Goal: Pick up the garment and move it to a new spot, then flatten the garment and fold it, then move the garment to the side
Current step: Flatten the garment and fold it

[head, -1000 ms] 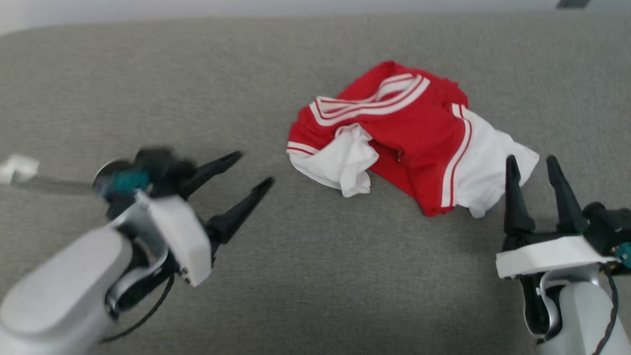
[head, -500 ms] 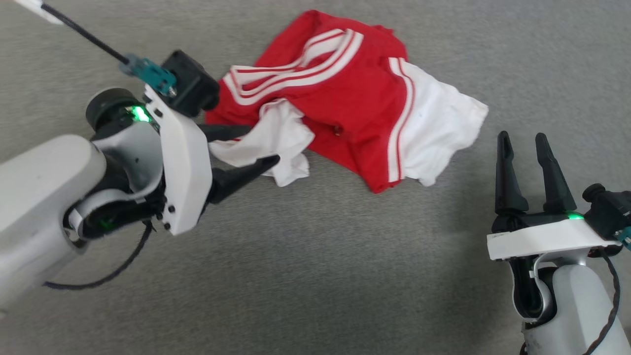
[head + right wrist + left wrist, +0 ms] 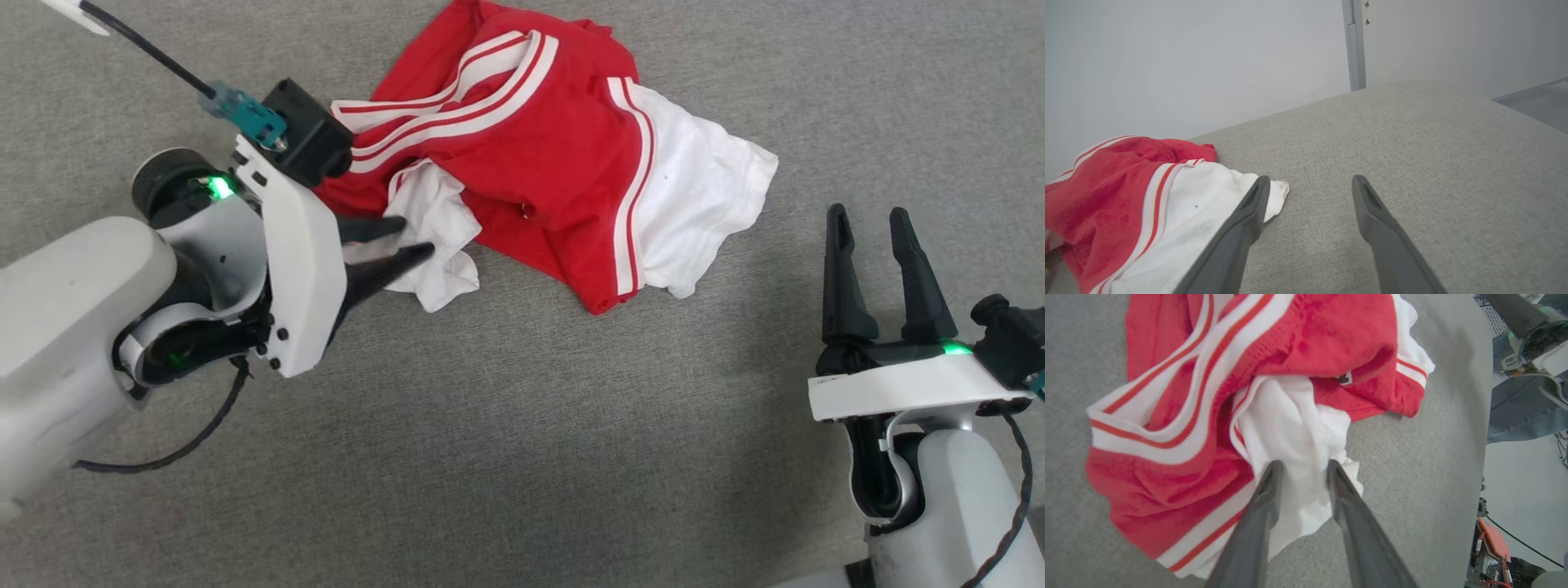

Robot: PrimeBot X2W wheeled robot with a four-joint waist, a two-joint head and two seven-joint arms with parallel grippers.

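The left jaws stand partly open around a bunched fold of the jersey's white sleeve. Cloth sits between the fingers, but judging by the gap it is not clamped yet. To do this well, I would push a little deeper so the jaws close on a thick wad rather than a single edge. Then lift straight up and slowly, since the crumpled jersey will hang and drag from that one sleeve. It lies toward the far edge of the grey cushion. The right jaws are wide open and empty, near the other sleeve and ready to help.
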